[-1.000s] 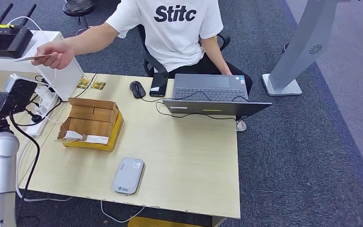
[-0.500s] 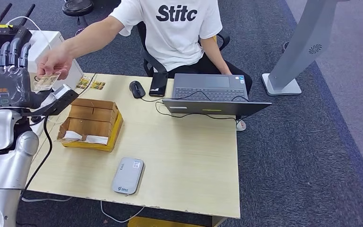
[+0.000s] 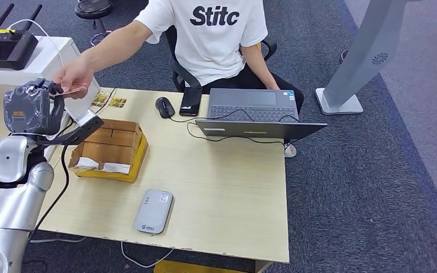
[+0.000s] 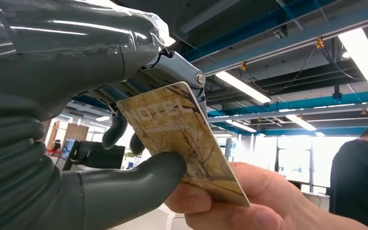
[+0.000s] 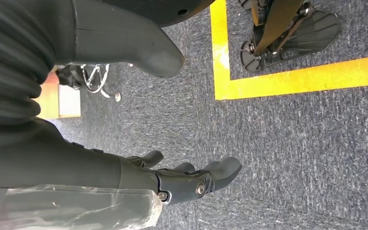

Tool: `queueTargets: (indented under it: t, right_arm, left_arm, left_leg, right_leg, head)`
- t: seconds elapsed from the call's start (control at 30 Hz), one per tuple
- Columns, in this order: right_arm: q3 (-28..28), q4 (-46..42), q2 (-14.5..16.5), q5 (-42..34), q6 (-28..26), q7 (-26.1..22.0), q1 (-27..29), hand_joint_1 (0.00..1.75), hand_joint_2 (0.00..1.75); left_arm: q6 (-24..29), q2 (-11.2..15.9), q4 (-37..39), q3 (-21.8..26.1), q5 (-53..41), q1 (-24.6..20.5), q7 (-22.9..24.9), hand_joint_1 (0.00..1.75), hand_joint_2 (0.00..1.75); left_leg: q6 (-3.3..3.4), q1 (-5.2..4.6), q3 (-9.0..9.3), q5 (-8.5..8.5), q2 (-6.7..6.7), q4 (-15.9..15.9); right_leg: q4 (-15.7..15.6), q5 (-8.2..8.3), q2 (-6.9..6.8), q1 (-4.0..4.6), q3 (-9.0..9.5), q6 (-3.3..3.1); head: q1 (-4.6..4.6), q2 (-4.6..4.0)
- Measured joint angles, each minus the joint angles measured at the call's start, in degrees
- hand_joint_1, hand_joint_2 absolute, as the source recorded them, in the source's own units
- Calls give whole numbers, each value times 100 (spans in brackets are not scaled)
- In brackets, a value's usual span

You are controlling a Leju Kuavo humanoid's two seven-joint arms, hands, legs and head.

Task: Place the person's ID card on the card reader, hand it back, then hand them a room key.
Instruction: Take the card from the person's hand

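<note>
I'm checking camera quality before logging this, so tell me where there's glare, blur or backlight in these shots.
Head view: even light, sharp, table clear. Left wrist view: bright ceiling lights and windows backlight the scene, yet the card between the left hand and the person's hand reads well. Right wrist view: right hand and carpet sharp, plastic wrap glints.

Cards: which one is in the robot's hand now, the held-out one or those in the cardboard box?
The brown patterned card, pinched by the left hand with the person's hand; the box's white cards lie untouched.

Bright even indoor light, glaring ceiling tubes [image 4: 243,87], sharp focus
</note>
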Motion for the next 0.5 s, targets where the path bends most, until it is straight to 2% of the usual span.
queueTargets:
  t: [0.23, 0.5]
  right_arm:
    - [49, 0, 9, 63, -1, 40, -2, 0, 175]
    - [85, 0, 47, 103, -16, 29, -2, 0, 175]
  left_arm:
    - [43, -117, -8, -75, 284, 115, -216, 175, 175]
    - [-200, -496, -529, -228, 620, 453, -170, 175, 175]
  left_leg:
    - [0, 0, 1, 0, 0, 0]
    - [0, -2, 0, 0, -2, 2]
  right_leg:
    - [0, 0, -1, 0, 0, 0]
    - [-1, 0, -4, -1, 2, 0]
  head:
    - [0, 0]
    - [0, 0]
